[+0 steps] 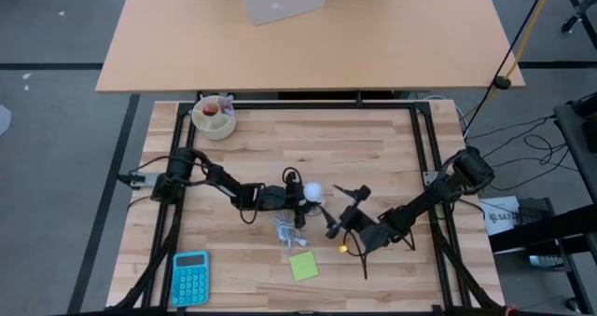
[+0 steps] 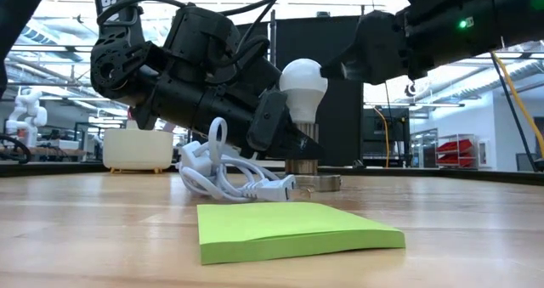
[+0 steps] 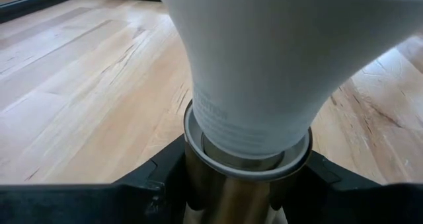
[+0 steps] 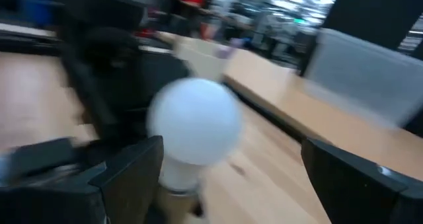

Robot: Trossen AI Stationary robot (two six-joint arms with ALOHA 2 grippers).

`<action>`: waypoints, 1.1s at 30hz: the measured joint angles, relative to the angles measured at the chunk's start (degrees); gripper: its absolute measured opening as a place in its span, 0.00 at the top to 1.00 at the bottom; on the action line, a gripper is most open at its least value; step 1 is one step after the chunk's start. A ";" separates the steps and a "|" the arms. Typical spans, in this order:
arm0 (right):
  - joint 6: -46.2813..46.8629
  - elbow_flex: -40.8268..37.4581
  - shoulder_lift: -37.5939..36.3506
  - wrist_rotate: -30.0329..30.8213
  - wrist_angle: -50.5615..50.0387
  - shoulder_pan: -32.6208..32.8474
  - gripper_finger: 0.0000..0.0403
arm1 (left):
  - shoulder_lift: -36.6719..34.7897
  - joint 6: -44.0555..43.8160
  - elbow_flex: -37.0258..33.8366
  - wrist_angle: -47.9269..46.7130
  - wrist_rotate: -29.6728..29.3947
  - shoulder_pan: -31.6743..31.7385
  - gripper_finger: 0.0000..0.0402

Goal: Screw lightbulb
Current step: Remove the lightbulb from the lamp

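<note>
We have the lightbulb (image 2: 303,86) standing upright in its socket (image 2: 301,164) at mid-table. Our left gripper (image 3: 248,184) clamps the socket; our right gripper (image 4: 225,178) gapes wide, empty (just beside the globe). Seating looks begun; tightening likely remains.

On the table there is one lightbulb (image 1: 314,193), one coiled white cable (image 1: 288,229), one green sticky-note pad (image 1: 303,266) and one blue calculator (image 1: 190,278). One cream bowl (image 1: 214,118) sits at the far corner. Two dark arms reach in, each with one gripper.
</note>
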 joint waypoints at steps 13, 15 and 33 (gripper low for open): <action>-0.55 0.24 0.00 -8.35 0.88 -3.71 0.13 | 0.00 -0.04 0.00 0.05 0.04 0.00 0.55; -0.67 0.24 0.00 -8.22 0.80 -4.02 0.13 | 0.00 -0.04 0.00 0.06 0.04 0.00 0.55; -1.41 0.26 0.02 3.22 -3.47 -2.74 0.13 | 0.00 -0.17 0.00 -0.02 -0.09 0.04 0.55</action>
